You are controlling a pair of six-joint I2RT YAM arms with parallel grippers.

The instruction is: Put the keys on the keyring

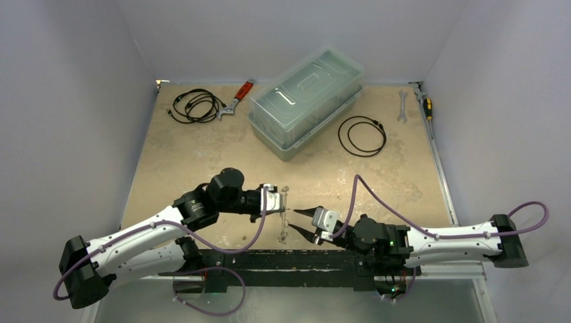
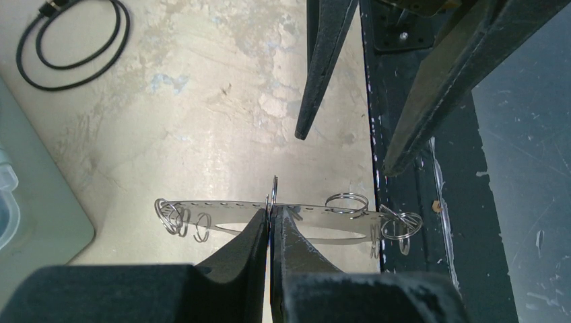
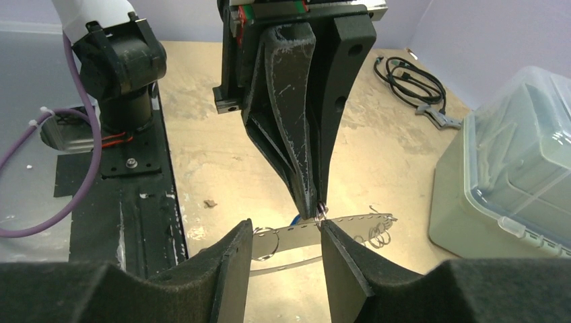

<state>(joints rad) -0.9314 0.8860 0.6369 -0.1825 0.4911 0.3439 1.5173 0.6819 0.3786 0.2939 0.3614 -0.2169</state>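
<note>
The keyring is a thin silvery hoop seen edge-on, with small holes along its band and small wire rings hanging from it. My left gripper is shut on its rim, pinching a small ring there, and holds it above the table. My right gripper is open, its jaws pointing at the hoop without touching it. A bit of bright blue shows behind the hoop. I cannot make out any silvery keys.
A clear lidded plastic box stands at the back. Black cable coils lie on either side of it. A red-handled wrench, a spanner and a screwdriver lie along the back. The black base rail runs along the near edge.
</note>
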